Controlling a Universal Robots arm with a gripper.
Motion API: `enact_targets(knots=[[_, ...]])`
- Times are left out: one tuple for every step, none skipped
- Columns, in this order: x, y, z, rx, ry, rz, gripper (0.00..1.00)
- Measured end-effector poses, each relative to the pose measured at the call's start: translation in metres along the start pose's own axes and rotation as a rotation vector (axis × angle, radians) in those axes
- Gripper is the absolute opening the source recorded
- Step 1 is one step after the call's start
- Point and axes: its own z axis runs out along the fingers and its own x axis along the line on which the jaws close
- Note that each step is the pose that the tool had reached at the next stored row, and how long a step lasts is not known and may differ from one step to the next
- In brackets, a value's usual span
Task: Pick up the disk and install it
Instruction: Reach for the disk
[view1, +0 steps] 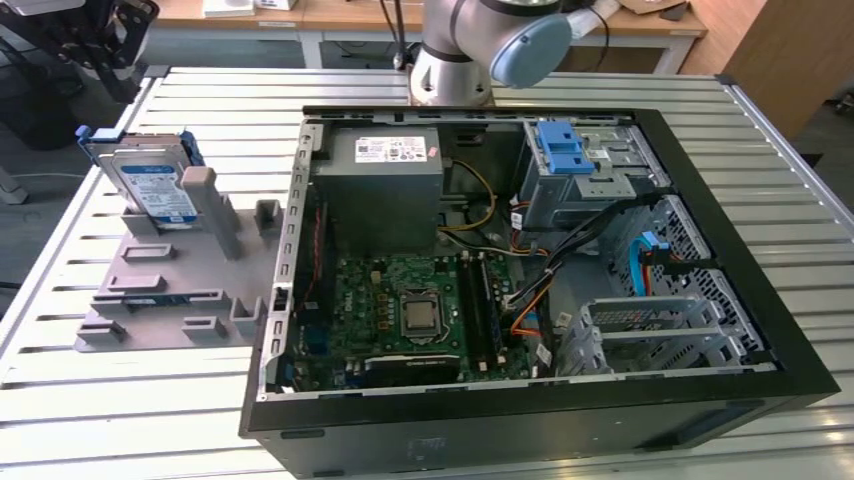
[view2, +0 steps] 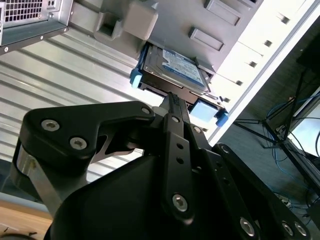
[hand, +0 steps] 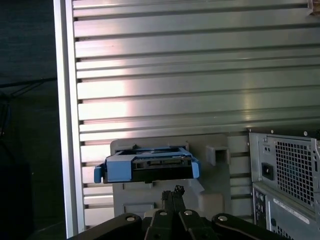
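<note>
The gripper (hand: 173, 191) body is cut off at the frame edge in both wrist views. Its jaws are pressed together, holding nothing, near the disk (hand: 150, 167) but apart from it. The slatted metal table (view1: 200, 100) carries an open computer case (view1: 747, 260) (wooden benches (view1: 334, 12) stand behind). The disk stands on edge in a grey holder (view1: 160, 290) at the exterior view's left of the case. It is silver with a white-and-blue label and a blue frame.

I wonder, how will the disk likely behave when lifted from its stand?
Probably rigid: the disk is a metal slab in a blue frame. Likely dense for its size. Standing on edge in the grey stand, it may tip if nudged sideways.
</note>
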Motion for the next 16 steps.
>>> enact_targets(knots=[[0.0012, 0.0000, 0.0001, 0.0001, 0.0000, 0.000, 0.11], [0.0027, -0.0001, 0.0001, 0.0000, 0.0001, 0.000, 0.11], [0.0043, -0.0002, 0.0002, 0.0000, 0.0001, 0.000, 0.11], [0.0058, -0.0003, 0.0002, 0.0001, 0.0001, 0.000, 0.11], [0.0076, -0.0005, 0.0002, 0.0000, 0.0001, 0.000, 0.11], [0.0093, -0.0006, 0.0003, 0.0001, 0.0001, 0.000, 0.11], [0.0109, -0.0007, 0.0003, 0.0000, 0.0000, 0.000, 0.11], [0.0125, -0.0009, 0.0004, 0.0000, 0.0000, 0.000, 0.11], [0.0143, -0.0010, 0.0004, 0.0000, 0.0000, 0.000, 0.11], [0.0159, -0.0012, 0.0004, 0.0001, 0.0000, 0.001, 0.11], [0.0177, -0.0013, 0.0005, 0.0000, -0.0001, 0.003, 0.11], [0.0193, -0.0014, 0.0005, 0.0001, 0.0000, 0.004, 0.11], [0.0206, -0.0015, 0.0005, 0.0001, -0.0001, 0.006, 0.11], [0.0218, -0.0016, 0.0005, 0.0002, -0.0001, 0.007, 0.11], [0.0230, -0.0017, 0.0006, 0.0001, -0.0002, 0.007, 0.11], [0.0243, -0.0018, 0.0007, 0.0002, -0.0002, 0.008, 0.11]])
